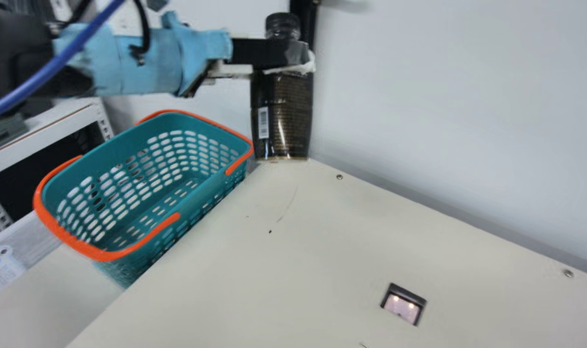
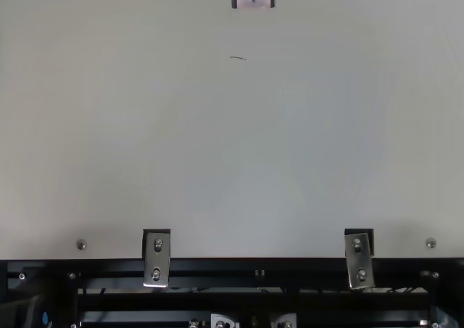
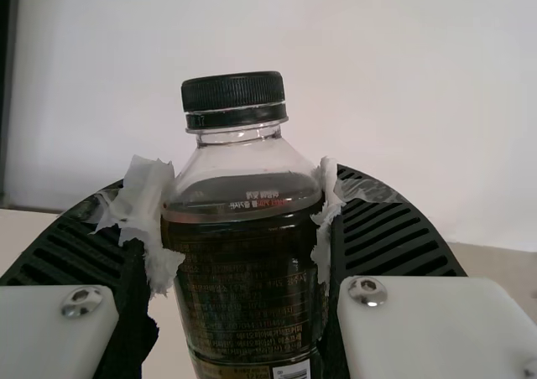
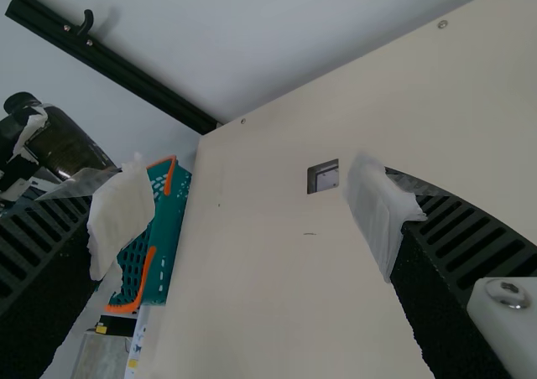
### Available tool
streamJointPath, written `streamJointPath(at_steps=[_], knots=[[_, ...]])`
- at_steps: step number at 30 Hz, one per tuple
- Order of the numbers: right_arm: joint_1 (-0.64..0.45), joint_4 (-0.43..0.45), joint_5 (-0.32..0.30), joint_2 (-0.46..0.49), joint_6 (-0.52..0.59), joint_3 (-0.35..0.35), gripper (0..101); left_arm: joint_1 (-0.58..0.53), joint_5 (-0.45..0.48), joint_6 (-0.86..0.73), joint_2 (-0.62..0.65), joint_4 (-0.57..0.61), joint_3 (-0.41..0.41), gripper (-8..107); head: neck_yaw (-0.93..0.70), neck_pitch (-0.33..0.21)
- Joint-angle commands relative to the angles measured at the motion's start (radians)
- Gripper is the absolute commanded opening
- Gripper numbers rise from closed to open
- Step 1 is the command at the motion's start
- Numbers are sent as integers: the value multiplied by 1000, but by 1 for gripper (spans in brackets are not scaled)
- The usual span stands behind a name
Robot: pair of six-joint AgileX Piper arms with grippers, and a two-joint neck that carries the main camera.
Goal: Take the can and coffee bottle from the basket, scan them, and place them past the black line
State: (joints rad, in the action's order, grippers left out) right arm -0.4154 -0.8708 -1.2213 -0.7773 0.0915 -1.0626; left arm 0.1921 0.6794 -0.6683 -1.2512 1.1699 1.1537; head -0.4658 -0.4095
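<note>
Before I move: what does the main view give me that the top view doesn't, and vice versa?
Main view adds: the coffee bottle, upright in the left tool, with a barcode on its label; the teal basket with orange handles beside the table; the pale wall behind.

Top view adds: two metal brackets on the black frame along the table's edge.

Shared: the cream tabletop, the small lit window set into it, and a dark speck.
</note>
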Motion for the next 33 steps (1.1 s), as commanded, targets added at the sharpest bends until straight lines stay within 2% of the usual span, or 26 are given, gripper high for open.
streamJointPath(at_steps=[1,13,24,33], knots=[[0,0,0,0,0,0,101,-36,-4,14,16,7,-13,10,72,-14],[0,0,0,0,0,0,101,-166,-13,83,79,86,-59,10,397,-17],[0,0,0,0,0,0,101,-302,-64,117,114,178,-80,10,397,-17],[0,0,0,0,0,0,101,-433,-143,141,105,345,-85,10,397,-17]])
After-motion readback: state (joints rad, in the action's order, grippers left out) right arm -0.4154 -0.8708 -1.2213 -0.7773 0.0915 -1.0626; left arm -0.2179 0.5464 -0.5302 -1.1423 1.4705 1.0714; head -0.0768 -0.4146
